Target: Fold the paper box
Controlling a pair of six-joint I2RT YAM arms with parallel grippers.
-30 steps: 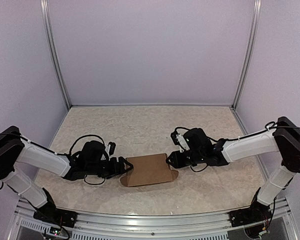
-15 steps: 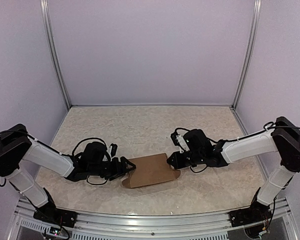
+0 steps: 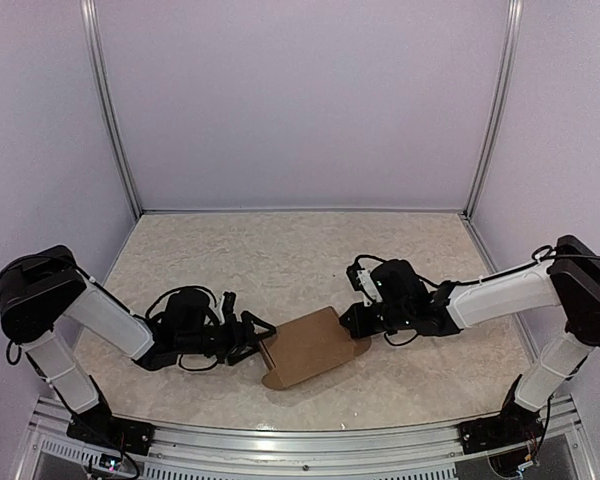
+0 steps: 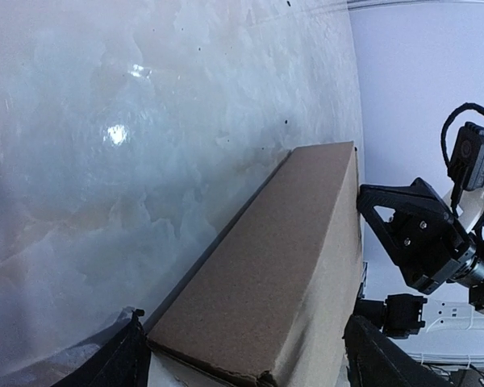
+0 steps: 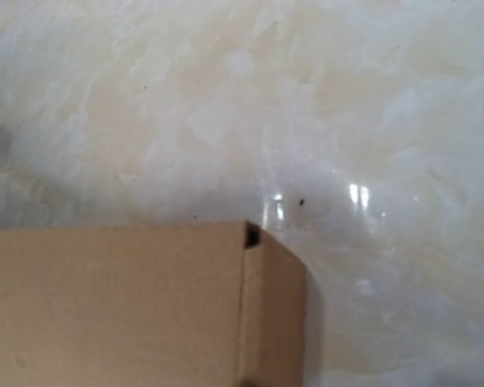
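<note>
l gripper (image 3: 260,337), jaws apart, is straddling the paper box (image 3: 313,347), r gripper (image 3: 350,322) sitting closed at its far end – l jaws aren't squeezing the walls.

table top (image 3: 280,250): pale beige, marbled with cream and grey veins, glossy; fills the floor of the enclosure from the back wall to the front rail
glare (image 4: 117,133): small bright spots of reflected light on the table top, seen in both wrist views
specks (image 5: 304,201): a few tiny dark dots scattered on the surface
back wall (image 3: 300,100): plain pale lilac panel, unmarked
side walls (image 3: 30,130): same lilac, angled inward toward the back
uprights (image 3: 110,110): two slim silver metal posts, one at each back corner
front rail (image 3: 300,440): silver aluminium extrusion running along the near edge of the table
</note>
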